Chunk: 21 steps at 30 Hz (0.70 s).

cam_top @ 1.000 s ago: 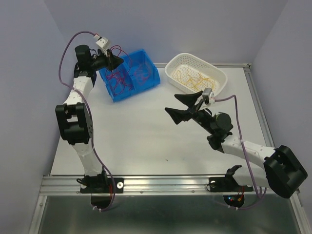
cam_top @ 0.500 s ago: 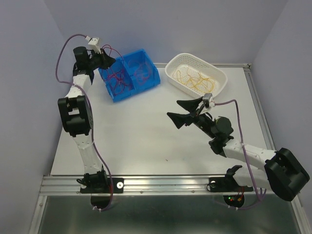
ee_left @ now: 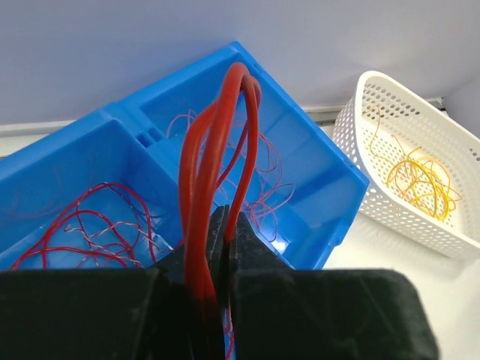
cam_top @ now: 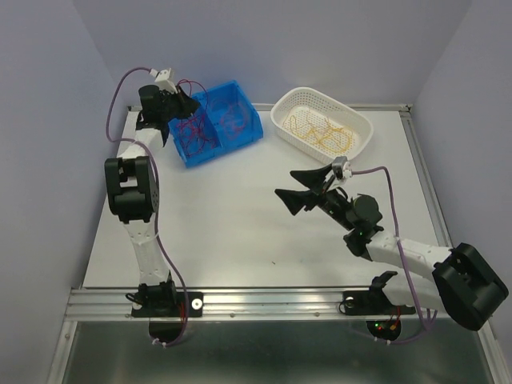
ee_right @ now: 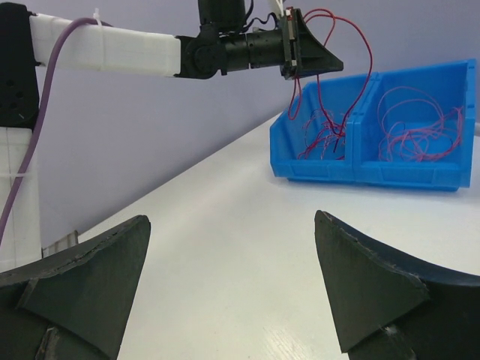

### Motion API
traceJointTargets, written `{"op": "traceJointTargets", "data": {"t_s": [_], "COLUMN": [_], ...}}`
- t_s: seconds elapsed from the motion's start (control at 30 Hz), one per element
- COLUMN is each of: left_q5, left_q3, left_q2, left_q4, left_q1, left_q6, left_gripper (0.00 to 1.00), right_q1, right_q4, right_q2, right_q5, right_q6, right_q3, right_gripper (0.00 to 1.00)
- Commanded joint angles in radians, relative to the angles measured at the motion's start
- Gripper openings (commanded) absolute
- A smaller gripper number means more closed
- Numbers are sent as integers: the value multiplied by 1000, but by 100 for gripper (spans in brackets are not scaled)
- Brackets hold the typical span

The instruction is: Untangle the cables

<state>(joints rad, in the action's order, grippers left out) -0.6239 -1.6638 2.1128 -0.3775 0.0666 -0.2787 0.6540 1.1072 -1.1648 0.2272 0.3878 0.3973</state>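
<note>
Several red cables [ee_left: 201,172] clamped in left gripper [cam_top: 190,104], upper left, trailing down into bin [cam_top: 218,152]. More red loops in both compartments. Upper right, yellow cables [cam_top: 324,132] in basket [cam_top: 278,118]. Centre, right gripper [cam_top: 286,183] spread wide, empty.

Left gripper [cam_top: 186,105], pinching red cables [cam_top: 193,86], drifted slightly left, then back, at the bin's left rim. Left elbow shifted right and farther in. Right gripper [cam_top: 308,186] drew back slightly toward the near edge.
</note>
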Motion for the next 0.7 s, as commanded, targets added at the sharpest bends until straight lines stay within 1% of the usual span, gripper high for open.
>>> {"op": "traceJointTargets", "data": {"t_s": [0.0, 0.07, 0.1, 0.17, 0.27, 0.3, 0.4, 0.43, 0.47, 0.5, 0.6, 0.67], "left_q5": [87, 151, 158, 147, 138, 141, 179, 200, 213, 223, 256, 277], "left_q3": [24, 48, 58, 65, 38, 38, 58, 64, 71, 84, 113, 124], "left_q2": [-14, -27, -30, -13, 27, 32, 23, 6, -5, -13, -50, -76], "left_q4": [-83, -83, -90, -112, -106, -104, -101, -101, -101, -100, -95, -92], "left_q1": [-16, -17, -16, -17, -16, -14, -14, -11, -11, -11, -10, -10], "left_q6": [-22, -14, -13, -27, -51, -50, -16, -5, 2, 13, 38, 50], "left_gripper": [0, 0, 0, 0, 0, 2, 19, 23, 29, 38, 47, 50], "right_q1": [-4, -4, -4, -4, -5, -4, -4, -4, -2, -4, -4, -4], "right_q4": [33, 33, 33, 33, 31, 31, 31, 32, 33, 33, 31, 31], "right_q2": [16, 8, 7, 4, 4, 1, -19, -21, -22, -26, -53, -74], "right_q5": [1, 17, 15, 11, 30, 35, 31, 34, 37, 38, 32, 52], "right_q6": [37, 40, 43, 55, 59, 60, 72, 72, 71, 68, 69, 69], "right_q3": [-14, -14, -15, -14, -12, -11, -5, -5, -5, 0, 14, 29], "right_gripper": [95, 95, 95, 95, 95, 95, 94, 94, 94, 94, 94, 94]}}
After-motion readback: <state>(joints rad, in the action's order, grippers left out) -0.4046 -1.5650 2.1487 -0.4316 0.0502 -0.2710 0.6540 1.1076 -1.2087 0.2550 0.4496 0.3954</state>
